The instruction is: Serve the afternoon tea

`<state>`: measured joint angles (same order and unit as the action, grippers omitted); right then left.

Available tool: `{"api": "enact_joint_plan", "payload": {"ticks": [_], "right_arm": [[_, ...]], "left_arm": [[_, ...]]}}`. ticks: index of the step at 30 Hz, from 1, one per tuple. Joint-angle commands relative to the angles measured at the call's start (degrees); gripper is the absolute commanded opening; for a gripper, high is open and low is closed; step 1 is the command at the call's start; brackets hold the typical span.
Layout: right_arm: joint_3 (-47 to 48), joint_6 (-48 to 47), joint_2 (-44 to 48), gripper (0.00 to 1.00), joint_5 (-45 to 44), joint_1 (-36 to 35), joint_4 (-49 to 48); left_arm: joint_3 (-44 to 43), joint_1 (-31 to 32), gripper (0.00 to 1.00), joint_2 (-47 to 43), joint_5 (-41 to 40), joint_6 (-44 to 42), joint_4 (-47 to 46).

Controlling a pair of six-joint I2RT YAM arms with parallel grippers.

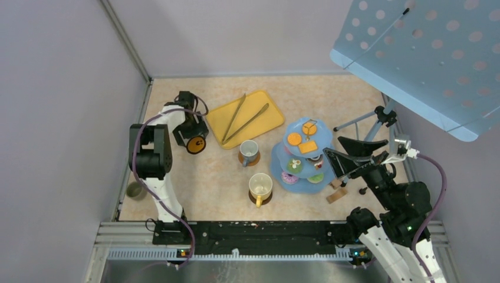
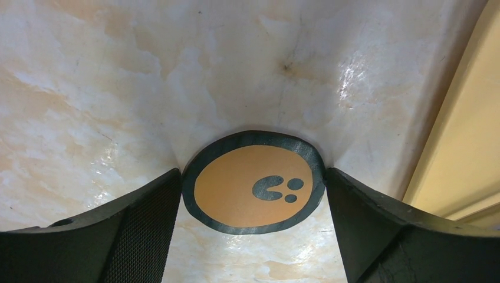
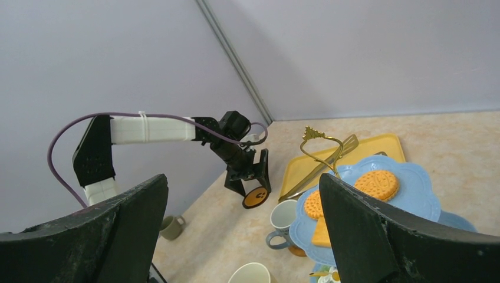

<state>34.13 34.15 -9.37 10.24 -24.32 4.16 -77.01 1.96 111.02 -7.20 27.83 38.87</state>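
Note:
My left gripper (image 1: 194,139) is shut on a round brown coaster (image 1: 196,145) with a dark rim, at the far left beside the yellow tray. In the left wrist view the coaster (image 2: 236,191) sits between both fingers (image 2: 147,212), touching each. It also shows in the right wrist view (image 3: 255,197). The pale-blue three-tier stand (image 1: 282,168) holds orange biscuits (image 1: 294,139), donuts and cupcakes. A grey mug (image 1: 249,151) and a yellow mug (image 1: 260,186) each stand on a coaster. My right gripper (image 1: 331,148) is open and empty, raised just right of the stand.
A flat yellow tray (image 1: 268,109) with long metal tongs (image 1: 236,117) lies at the back. A greenish mug (image 1: 135,190) stands at the left edge. Small brown blocks (image 1: 337,196) lie near the right arm. A tripod (image 1: 365,121) and a blue perforated board (image 1: 424,59) are at the right.

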Motion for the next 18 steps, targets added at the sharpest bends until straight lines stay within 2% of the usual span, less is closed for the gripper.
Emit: {"api": "enact_joint_plan", "payload": {"ticks": [1, 6, 9, 14, 18], "right_arm": [[-0.54, 0.28, 0.4, 0.97, -0.01, 0.4, -2.19], [-0.94, 0.48, 0.26, 0.97, 0.13, 0.4, -2.67], [-0.69, 0.37, 0.2, 0.97, 0.09, 0.37, -2.35], [-0.79, 0.5, 0.29, 0.97, 0.0, 0.39, -2.47], [-0.78, 0.7, 0.3, 0.97, 0.36, 0.33, -2.67]], "left_arm": [[0.12, 1.33, 0.95, 4.96, -3.26, 3.22, 2.3], [0.07, 1.69, 0.99, 5.63, -4.22, 2.78, 2.52], [1.52, 1.97, 0.94, 5.17, -4.19, 1.55, 2.4], [6.81, 1.99, 0.78, 2.45, -0.95, 0.04, 0.93], [11.37, 2.49, 0.77, -1.31, 1.43, 0.48, 0.65]]}}
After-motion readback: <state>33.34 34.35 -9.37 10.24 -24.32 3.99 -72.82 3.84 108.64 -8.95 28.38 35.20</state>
